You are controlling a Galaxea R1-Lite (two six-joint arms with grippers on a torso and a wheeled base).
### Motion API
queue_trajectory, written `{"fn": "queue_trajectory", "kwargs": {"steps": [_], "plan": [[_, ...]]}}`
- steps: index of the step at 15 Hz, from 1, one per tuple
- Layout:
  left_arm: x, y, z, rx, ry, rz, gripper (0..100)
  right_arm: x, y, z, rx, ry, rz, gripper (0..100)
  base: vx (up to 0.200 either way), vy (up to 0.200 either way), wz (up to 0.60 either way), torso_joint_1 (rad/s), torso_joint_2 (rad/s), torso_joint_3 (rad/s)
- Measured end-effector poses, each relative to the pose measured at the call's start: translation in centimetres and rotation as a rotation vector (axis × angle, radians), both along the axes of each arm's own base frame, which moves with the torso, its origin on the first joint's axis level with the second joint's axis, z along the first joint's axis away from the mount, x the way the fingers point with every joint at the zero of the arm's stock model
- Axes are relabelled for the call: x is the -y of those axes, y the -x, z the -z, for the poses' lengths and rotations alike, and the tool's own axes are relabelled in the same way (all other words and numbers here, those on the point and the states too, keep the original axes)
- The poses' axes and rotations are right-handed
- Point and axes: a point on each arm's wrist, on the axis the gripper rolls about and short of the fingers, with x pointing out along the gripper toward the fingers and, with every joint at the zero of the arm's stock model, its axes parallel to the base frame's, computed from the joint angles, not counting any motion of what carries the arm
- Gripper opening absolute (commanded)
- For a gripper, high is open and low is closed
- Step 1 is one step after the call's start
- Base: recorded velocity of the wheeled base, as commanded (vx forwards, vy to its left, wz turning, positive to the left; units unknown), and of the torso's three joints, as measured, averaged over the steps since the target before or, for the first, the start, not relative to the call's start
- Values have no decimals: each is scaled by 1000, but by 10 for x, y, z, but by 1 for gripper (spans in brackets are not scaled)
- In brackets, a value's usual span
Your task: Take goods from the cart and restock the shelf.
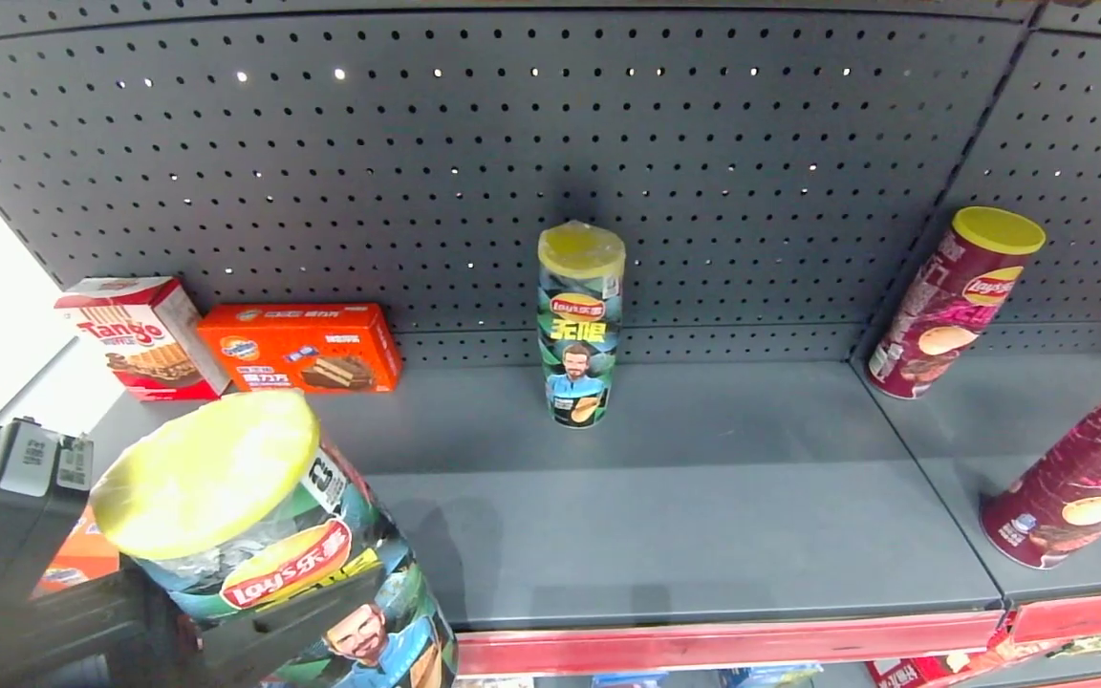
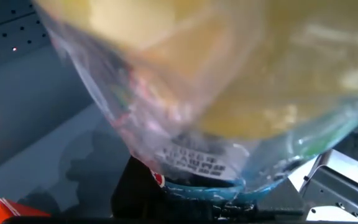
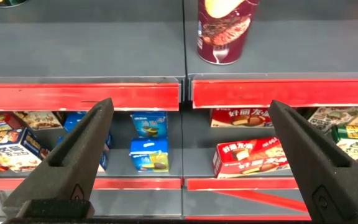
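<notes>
My left gripper [image 1: 264,616] is shut on a green chips can with a yellow lid [image 1: 264,535], held tilted at the lower left, in front of the grey shelf board [image 1: 703,506]. Seen from the left wrist, that can [image 2: 229,93] is very close, above the shelf surface. A matching green can [image 1: 579,325] stands upright at the back middle of the shelf. My right gripper [image 3: 191,168] is open with nothing between its fingers, and it faces the shelf's red front strip [image 3: 123,96] and the lower shelves.
A red-and-white wafer box [image 1: 140,334] and an orange box [image 1: 302,346] stand at the back left. Two maroon cans [image 1: 957,301] [image 1: 1086,478] stand on the right-hand board; one maroon can [image 3: 224,31] is near its front edge. Boxed snacks [image 3: 148,152] fill the lower shelves.
</notes>
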Motion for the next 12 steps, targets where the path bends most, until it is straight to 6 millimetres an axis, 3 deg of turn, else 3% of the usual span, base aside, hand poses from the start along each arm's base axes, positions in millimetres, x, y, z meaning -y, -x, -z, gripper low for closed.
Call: {"fn": "queue_trajectory", "kwargs": {"steps": [12], "plan": [[-1, -3, -3, 8, 7, -15, 0, 0, 0, 0, -1, -1, -1, 100, 0, 0, 0, 0, 0, 0]]}}
